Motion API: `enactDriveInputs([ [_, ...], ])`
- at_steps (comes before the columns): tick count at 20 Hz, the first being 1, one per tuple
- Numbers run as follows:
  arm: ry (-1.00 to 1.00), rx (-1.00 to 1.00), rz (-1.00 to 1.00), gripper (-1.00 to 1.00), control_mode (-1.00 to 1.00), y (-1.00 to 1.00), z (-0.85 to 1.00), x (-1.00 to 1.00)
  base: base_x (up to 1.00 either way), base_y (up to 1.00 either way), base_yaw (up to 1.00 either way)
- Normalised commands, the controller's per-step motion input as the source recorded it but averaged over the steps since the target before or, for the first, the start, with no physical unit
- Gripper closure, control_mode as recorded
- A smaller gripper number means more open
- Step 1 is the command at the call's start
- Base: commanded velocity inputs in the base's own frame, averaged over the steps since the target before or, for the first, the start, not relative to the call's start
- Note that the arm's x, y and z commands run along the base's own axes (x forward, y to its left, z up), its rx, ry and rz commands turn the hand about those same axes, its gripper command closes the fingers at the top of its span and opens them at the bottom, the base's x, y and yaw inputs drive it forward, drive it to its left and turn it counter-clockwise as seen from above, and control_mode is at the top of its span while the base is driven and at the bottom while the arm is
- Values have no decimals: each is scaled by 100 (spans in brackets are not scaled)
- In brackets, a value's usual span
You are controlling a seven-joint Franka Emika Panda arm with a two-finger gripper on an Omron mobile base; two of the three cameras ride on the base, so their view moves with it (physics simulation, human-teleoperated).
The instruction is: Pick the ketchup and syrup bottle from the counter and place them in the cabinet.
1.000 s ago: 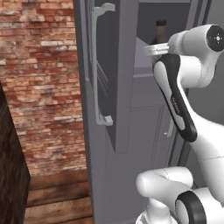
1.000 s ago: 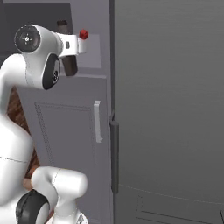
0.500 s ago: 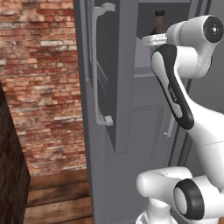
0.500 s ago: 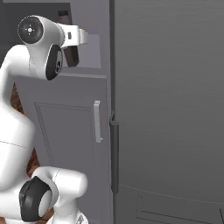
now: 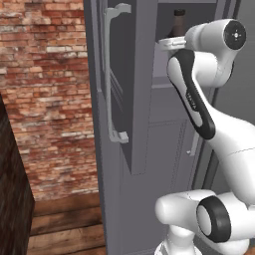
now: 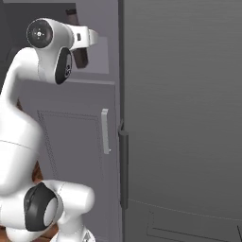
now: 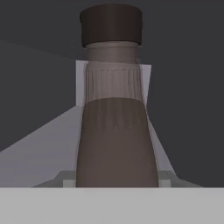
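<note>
Inside the open cabinet [image 5: 142, 74], door swung wide with its long bar handle [image 5: 110, 74] facing out, the white arm [image 5: 199, 104] reaches to the upper compartment. Over the last second it has lifted and pushed further in, and the bottle has risen with it. The pale inner shelf [image 7: 39, 153] lies below and behind. The syrup bottle [image 7: 116, 140] stands upright, its dark cap [image 5: 178, 15] poking above the wrist. The hand [image 6: 92, 37] is clenched on the syrup bottle, which is off the bench. By my reading, what remains for this bottle is to lower it onto the shelf and let go.
</note>
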Motion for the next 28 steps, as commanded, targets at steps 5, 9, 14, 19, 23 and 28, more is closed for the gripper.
enactDriveInputs([
  [5,0,1,0,100,-100,0,-16,31,0,0,0],
  [9,0,2,0,100,-100,0,-28,28,0,0,0],
  [14,0,2,0,100,-100,0,-29,24,0,0,0],
  [19,0,1,0,100,-100,0,-27,23,0,0,0],
  [23,0,1,0,100,-100,0,-29,28,0,0,0],
  [28,0,1,0,100,-100,0,-28,38,0,0,0],
])
